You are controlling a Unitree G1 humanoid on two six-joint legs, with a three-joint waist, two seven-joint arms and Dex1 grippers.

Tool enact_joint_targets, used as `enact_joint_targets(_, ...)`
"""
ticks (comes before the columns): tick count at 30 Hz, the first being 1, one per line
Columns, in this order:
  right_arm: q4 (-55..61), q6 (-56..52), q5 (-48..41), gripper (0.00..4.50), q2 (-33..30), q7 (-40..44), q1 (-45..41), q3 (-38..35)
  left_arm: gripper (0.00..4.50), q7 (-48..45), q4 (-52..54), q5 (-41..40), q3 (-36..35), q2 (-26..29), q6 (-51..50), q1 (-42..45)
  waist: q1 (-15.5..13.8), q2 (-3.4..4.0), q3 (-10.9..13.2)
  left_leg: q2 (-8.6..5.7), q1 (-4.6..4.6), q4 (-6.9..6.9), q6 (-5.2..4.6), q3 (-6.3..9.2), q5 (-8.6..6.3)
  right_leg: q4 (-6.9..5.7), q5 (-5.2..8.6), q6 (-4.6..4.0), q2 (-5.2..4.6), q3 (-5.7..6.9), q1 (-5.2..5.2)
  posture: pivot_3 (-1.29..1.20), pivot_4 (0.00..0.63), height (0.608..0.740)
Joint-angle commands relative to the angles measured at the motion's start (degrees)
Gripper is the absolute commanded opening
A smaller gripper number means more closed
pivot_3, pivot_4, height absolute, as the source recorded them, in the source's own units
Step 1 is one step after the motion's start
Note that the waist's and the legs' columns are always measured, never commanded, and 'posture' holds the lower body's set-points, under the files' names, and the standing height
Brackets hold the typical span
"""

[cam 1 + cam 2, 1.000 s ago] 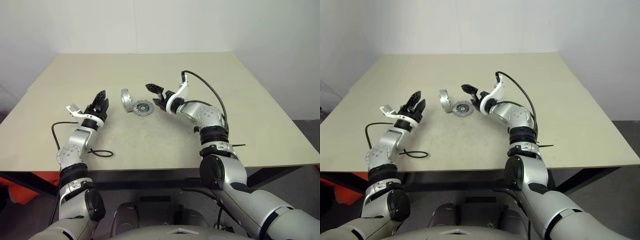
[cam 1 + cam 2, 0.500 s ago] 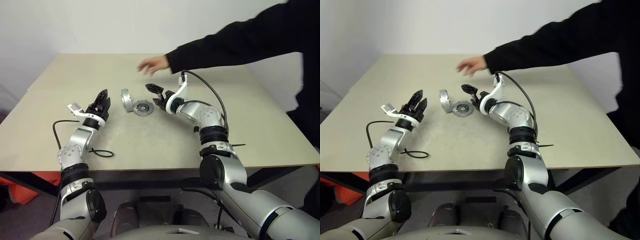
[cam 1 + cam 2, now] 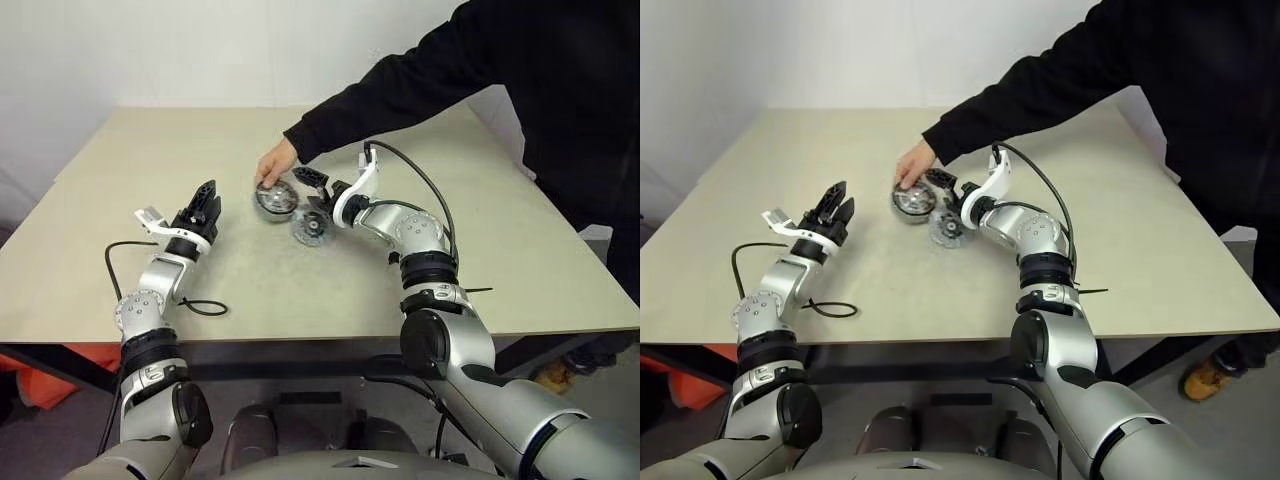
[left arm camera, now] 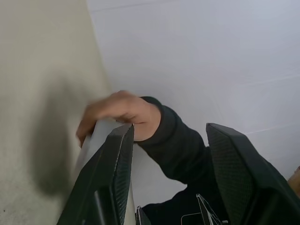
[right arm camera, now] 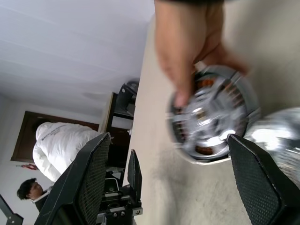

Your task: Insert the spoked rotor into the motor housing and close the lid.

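A person's hand [image 3: 272,165] grips the motor housing [image 3: 275,200] at the middle of the table [image 3: 300,290]; copper windings and a silvery centre show on the housing [image 5: 211,117] in the right wrist view. A smaller shiny silver disc [image 3: 312,227], which looks like the spoked rotor, is tilted up just right of it. My right gripper [image 3: 313,192] hovers open beside the housing and above that disc, with nothing between its fingers [image 5: 84,178]. My left gripper [image 3: 203,198] hangs open and empty to the left, apart from both parts. I cannot make out the lid.
The person's black sleeve [image 3: 420,80] reaches over the back right of the table. A black cable loop [image 3: 200,306] lies near the front left edge. Bare tabletop stretches in front of the parts and at the far left.
A person's arm came in from the right and the hand took hold of the housing. The housing and the silver disc shifted a little to the right. Both grippers stayed put.
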State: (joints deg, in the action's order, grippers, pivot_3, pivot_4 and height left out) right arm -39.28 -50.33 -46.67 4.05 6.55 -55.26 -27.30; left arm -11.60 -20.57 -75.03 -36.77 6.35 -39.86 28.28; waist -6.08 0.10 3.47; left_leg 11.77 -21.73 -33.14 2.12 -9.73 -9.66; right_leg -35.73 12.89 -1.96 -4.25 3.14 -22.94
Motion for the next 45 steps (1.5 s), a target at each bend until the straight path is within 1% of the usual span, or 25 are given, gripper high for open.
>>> enact_joint_targets(1, 0.6, 0.7, -0.2, 4.46, -0.3, 0.9, -1.4, 0.2, 2.56, 0.0, 2.6, 0.0, 0.3, 0.1, 0.4, 0.5, 0.0, 0.00, 0.0, 0.00, 0.00, 0.00, 0.00, 0.00, 0.00, 0.00, 0.00, 0.00, 0.00, 0.00, 0.00, 0.00, 0.000, 0.740)
enact_joint_targets(14, 1.8, 2.1, 2.4, 4.46, -0.9, 2.7, -0.4, 2.2, 2.56, -0.3, 3.3, 1.2, 1.3, 0.2, 0.3, -0.4, 0.0, 0.00, 0.0, 0.00, 0.00, -0.02, 0.00, 0.00, 0.00, -0.01, 0.00, 0.00, 0.00, 0.00, 0.00, 0.00, 0.000, 0.740)
enact_joint_targets(21, 4.7, 4.6, 5.6, 4.46, -1.9, 6.5, 0.9, 6.1, 2.56, -0.8, 3.8, 2.1, 2.2, 0.3, 0.1, -0.8, 0.0, 0.00, 0.0, 0.00, -0.01, -0.02, 0.00, 0.00, 0.00, 0.00, 0.00, 0.00, 0.00, 0.00, 0.01, 0.00, 0.000, 0.740)
enact_joint_targets(30, 4.6, 5.1, 6.4, 4.46, -2.4, 7.2, 0.9, 6.2, 2.56, -1.3, 3.8, 2.7, 2.8, 0.4, 0.0, -1.0, 0.0, -0.01, 0.0, 0.00, 0.06, -0.04, 0.00, 0.00, 0.00, -0.02, 0.00, -0.01, 0.00, 0.00, 0.06, 0.00, 0.000, 0.740)
enact_joint_targets(37, 7.2, 7.2, 10.7, 4.46, -4.6, 11.9, 2.6, 11.3, 2.56, -2.7, 5.1, 4.7, 4.7, 1.3, -0.6, -1.4, 0.0, -0.01, 0.0, 0.00, 0.05, -0.05, 0.00, 0.01, 0.00, -0.01, 0.00, -0.01, 0.00, 0.00, 0.08, 0.00, 0.000, 0.740)
enact_joint_targets(40, 9.5, 9.5, 14.8, 4.46, -6.8, 15.8, 4.4, 16.3, 2.56, -4.1, 7.5, 8.8, 8.1, 2.5, -0.4, -2.0, -0.1, -0.01, 0.0, 0.01, 0.06, -0.05, 0.00, 0.02, 0.00, -0.01, 0.00, -0.01, 0.00, 0.00, 0.10, 0.00, 0.000, 0.740)
enact_joint_targets(43, 12.1, 13.4, 21.0, 4.46, -10.6, 21.3, 7.0, 23.7, 2.56, -8.0, 11.9, 21.3, 18.2, 6.3, 3.1, -3.2, -0.2, -0.02, 0.0, 0.01, 0.06, -0.05, 0.00, 0.06, 0.00, 0.00, 0.00, -0.01, 0.00, 0.01, 0.12, 0.00, 0.000, 0.740)
enact_joint_targets(45, 13.1, 14.3, 22.8, 4.46, -12.3, 23.9, 8.2, 26.3, 2.56, -11.0, 12.9, 29.8, 24.4, 9.0, 7.6, -3.4, -0.4, -0.02, 0.0, 0.00, 0.07, -0.05, -0.01, 0.09, 0.00, 0.02, 0.00, 0.00, -0.01, 0.02, 0.16, 0.00, 0.000, 0.740)
